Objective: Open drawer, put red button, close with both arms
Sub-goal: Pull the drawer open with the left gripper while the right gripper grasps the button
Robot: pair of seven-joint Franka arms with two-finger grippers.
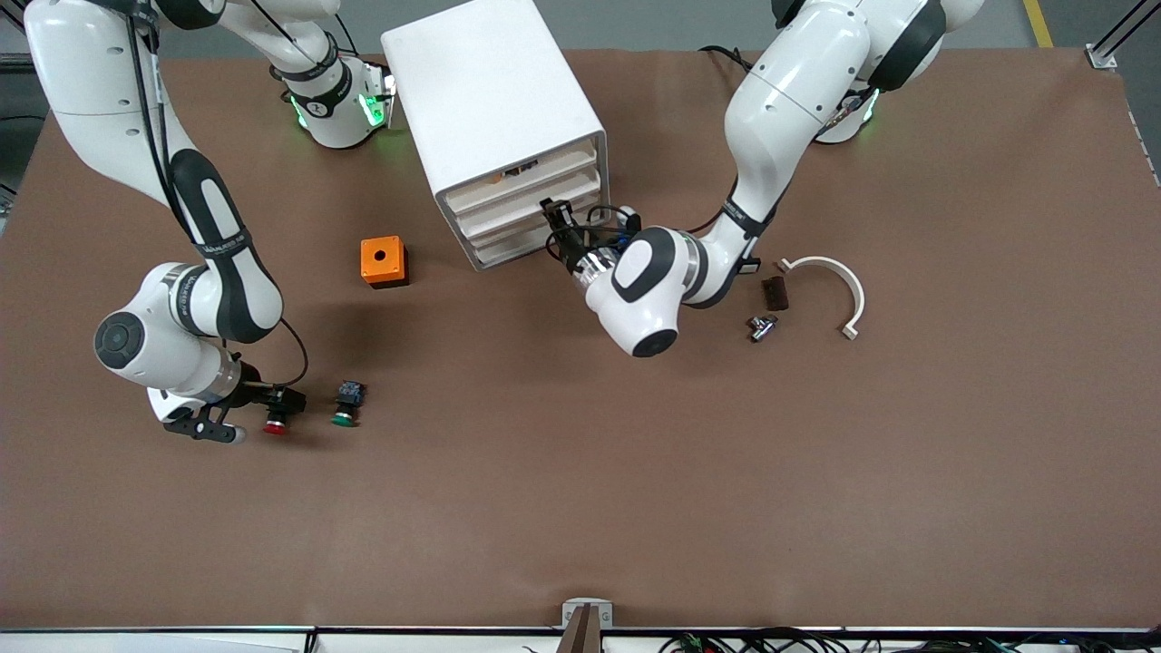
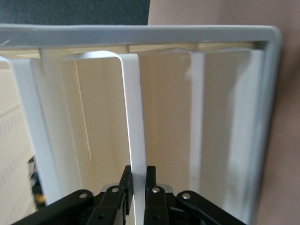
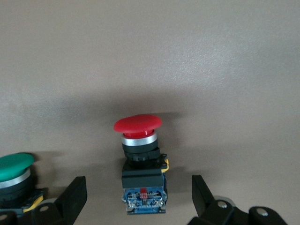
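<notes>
The red button (image 1: pixel 276 418) lies on the brown table near the right arm's end, red cap toward the front camera. My right gripper (image 1: pixel 263 413) is low over it and open. In the right wrist view its fingers (image 3: pixel 75 194) stand on either side of the button's black-and-blue body (image 3: pixel 142 180) without touching it. The white drawer cabinet (image 1: pixel 494 118) stands at the back middle. My left gripper (image 1: pixel 555 222) is at its front, shut on a thin white drawer handle (image 2: pixel 135 122), which looks like the middle drawer's.
A green-capped button (image 1: pixel 345 405) lies beside the red one, also in the right wrist view (image 3: pixel 14 176). An orange box with a hole (image 1: pixel 383 261) sits beside the cabinet. A white curved bracket (image 1: pixel 830 281), a small brown block (image 1: pixel 775 293) and a metal piece (image 1: pixel 762 326) lie toward the left arm's end.
</notes>
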